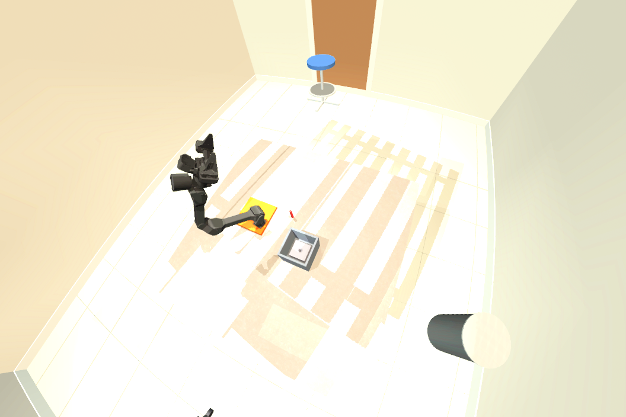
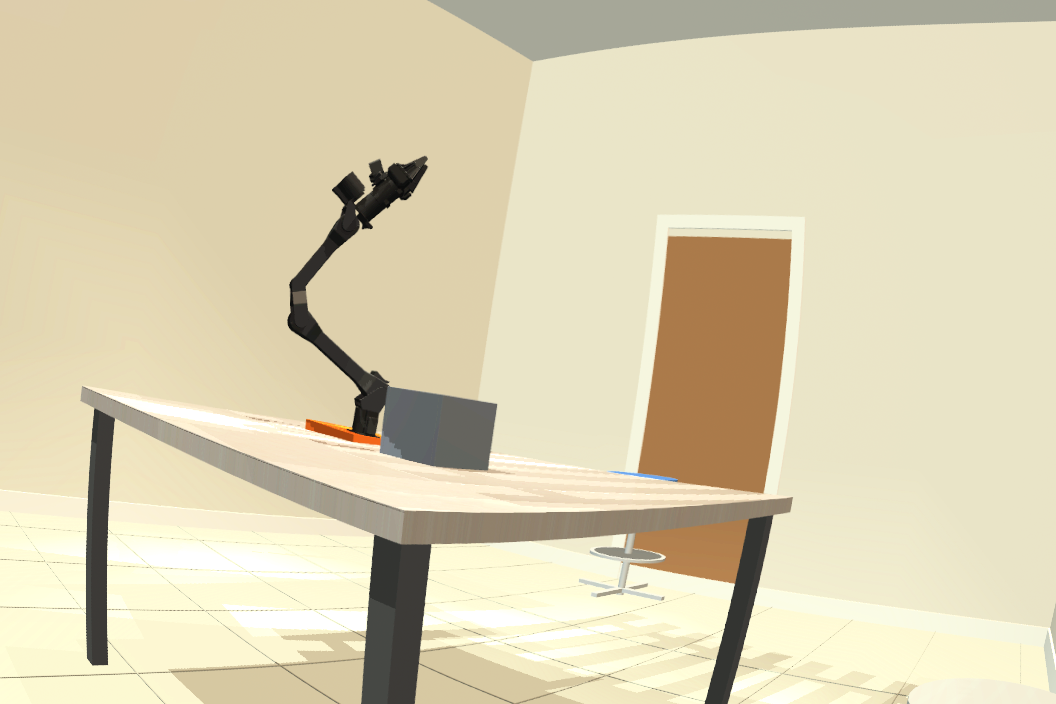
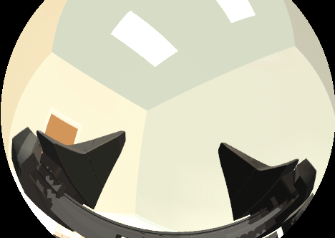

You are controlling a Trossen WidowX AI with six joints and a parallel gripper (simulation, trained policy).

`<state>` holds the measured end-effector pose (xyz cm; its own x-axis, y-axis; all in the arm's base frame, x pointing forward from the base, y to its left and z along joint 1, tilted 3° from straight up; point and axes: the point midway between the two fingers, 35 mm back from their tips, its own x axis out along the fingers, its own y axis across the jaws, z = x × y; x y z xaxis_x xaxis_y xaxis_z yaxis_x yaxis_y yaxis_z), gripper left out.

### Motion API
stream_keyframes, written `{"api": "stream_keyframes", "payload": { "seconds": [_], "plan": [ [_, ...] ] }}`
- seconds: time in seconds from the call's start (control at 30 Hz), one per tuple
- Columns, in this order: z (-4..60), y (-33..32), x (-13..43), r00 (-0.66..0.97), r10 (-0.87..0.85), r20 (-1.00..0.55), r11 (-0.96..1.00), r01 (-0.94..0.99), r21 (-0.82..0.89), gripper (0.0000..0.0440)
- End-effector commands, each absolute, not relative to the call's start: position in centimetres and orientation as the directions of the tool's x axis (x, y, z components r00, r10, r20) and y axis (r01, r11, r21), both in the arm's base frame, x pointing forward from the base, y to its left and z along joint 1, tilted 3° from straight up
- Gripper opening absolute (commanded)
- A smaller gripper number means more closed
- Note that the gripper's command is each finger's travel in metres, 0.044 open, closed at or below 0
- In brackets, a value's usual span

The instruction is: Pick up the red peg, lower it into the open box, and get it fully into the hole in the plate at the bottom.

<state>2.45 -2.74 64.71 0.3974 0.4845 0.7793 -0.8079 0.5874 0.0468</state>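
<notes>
Item: red peg, one, small. Stands or lies on the counter, too small in the top view to tell which; hidden in the exterior view. Located near the box, at 11 to 12 o'clock from it in the top view, and clear of its walls.

Item: open box, grey, square, on the counter, mouth upward. Inside, at the bottom, a pale plate with a dark hole near its middle; no peg in the hole.

Item: arm, black, jointed, raised above the counter. Mounted on an orange and yellow base plate, which lies at 9 o'clock from the peg in the top view.

Item: fingers, dark, one pair, tapered. Condition: almost fully open, a wide gap between them, holding nothing. Position: high over the counter, well apart from peg and box; at 11 o'clock from the base plate in the top view, aimed between 1 and 2 o'clock in the exterior view.

Surroundings: blue-topped stool, at 12 o'clock from the peg in the top view; brown door behind it.
</notes>
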Motion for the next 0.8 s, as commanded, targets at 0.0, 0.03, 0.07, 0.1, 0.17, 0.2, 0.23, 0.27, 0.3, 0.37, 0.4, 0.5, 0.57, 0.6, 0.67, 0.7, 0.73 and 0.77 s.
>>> {"api": "stream_keyframes", "payload": {
  "seconds": [0.0, 0.03, 0.07, 0.1, 0.17, 0.2, 0.23, 0.27, 0.3, 0.37, 0.4, 0.5, 0.57, 0.6, 0.67, 0.7, 0.73, 0.77],
  "plan": [
    [63.2, 1.4, 3.6, 0.445, 0.564, 0.695, 0.579, -0.814, 0.051, 0.0440],
    [62.8, 2.3, 3.9, 0.459, 0.581, 0.673, 0.578, -0.814, 0.056, 0.0440],
    [62.3, 3.2, 4.3, 0.473, 0.596, 0.649, 0.578, -0.814, 0.062, 0.0440],
    [61.9, 4.0, 4.7, 0.487, 0.610, 0.625, 0.578, -0.813, 0.069, 0.0440],
    [60.9, 5.7, 5.6, 0.515, 0.636, 0.574, 0.579, -0.811, 0.086, 0.0440],
    [60.4, 6.5, 6.1, 0.530, 0.648, 0.547, 0.580, -0.809, 0.096, 0.0440],
    [59.8, 7.2, 6.6, 0.544, 0.659, 0.519, 0.582, -0.806, 0.107, 0.0440],
    [59.2, 8.0, 7.1, 0.559, 0.668, 0.491, 0.584, -0.803, 0.119, 0.0440],
    [58.6, 8.7, 7.6, 0.573, 0.677, 0.463, 0.586, -0.799, 0.132, 0.0440],
    [57.4, 10.0, 8.7, 0.600, 0.690, 0.404, 0.592, -0.790, 0.161, 0.0440],
    [56.8, 10.5, 9.2, 0.611, 0.696, 0.378, 0.594, -0.785, 0.176, 0.0440],
    [54.6, 12.0, 10.8, 0.645, 0.709, 0.286, 0.605, -0.764, 0.224, 0.0440],
    [53.2, 12.8, 11.8, 0.667, 0.711, 0.222, 0.617, -0.743, 0.259, 0.0440],
    [52.5, 13.2, 12.4, 0.678, 0.710, 0.190, 0.624, -0.731, 0.276, 0.0440],
    [51.1, 13.8, 13.4, 0.696, 0.707, 0.127, 0.638, -0.704, 0.312, 0.0440],
    [50.4, 14.1, 14.0, 0.704, 0.704, 0.096, 0.645, -0.690, 0.330, 0.0440],
    [49.7, 14.3, 14.5, 0.711, 0.700, 0.065, 0.652, -0.674, 0.348, 0.0440],
    [49.0, 14.5, 15.0, 0.717, 0.696, 0.034, 0.659, -0.657, 0.366, 0.0440]
  ]
}}
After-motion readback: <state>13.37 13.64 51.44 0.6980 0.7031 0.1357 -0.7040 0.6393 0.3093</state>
